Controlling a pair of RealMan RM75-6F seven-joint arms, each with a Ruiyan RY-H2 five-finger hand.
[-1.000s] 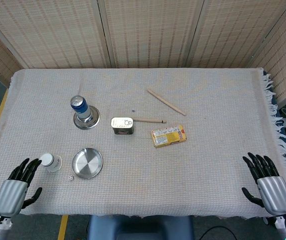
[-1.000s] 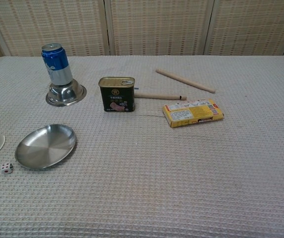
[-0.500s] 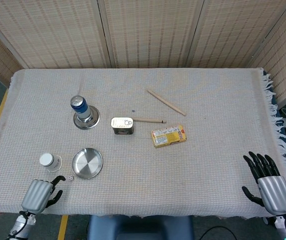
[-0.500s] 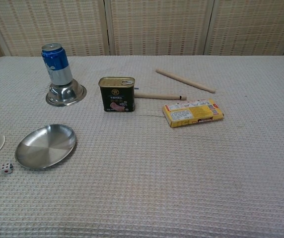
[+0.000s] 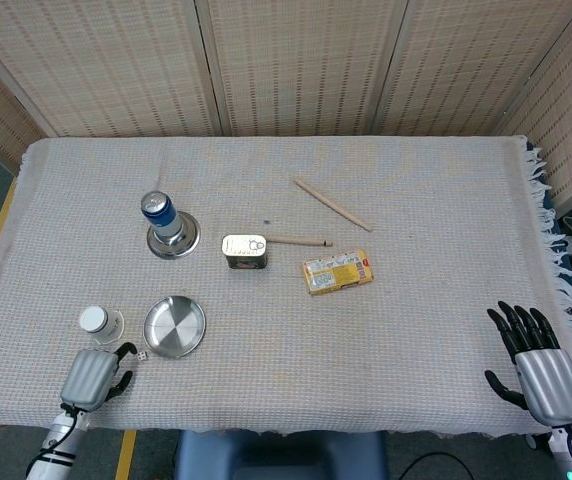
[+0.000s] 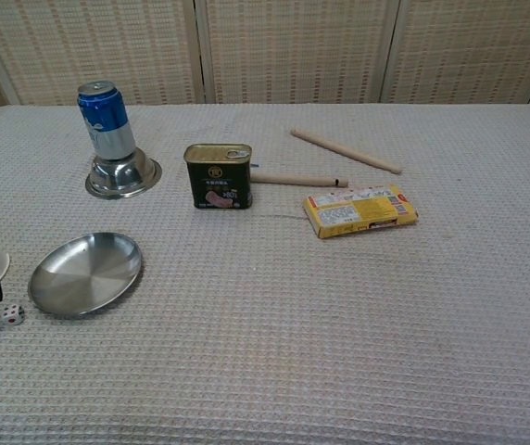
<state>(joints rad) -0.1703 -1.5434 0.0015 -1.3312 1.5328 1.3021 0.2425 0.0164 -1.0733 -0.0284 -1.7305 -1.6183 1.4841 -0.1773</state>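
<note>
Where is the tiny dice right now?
In the head view the dice lies near the table's front left edge, just off the silver plate, below the white cup and right beside the left hand.

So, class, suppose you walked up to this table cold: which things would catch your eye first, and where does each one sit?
Probably the blue can, standing on an upturned steel bowl at the left, the tallest thing there. Next comes the yellow packet near the middle, lying beside the green tin. At the near edge the left hand hovers by a small die and a white cup, while the right hand hovers with fingers spread at the far right corner.
</note>
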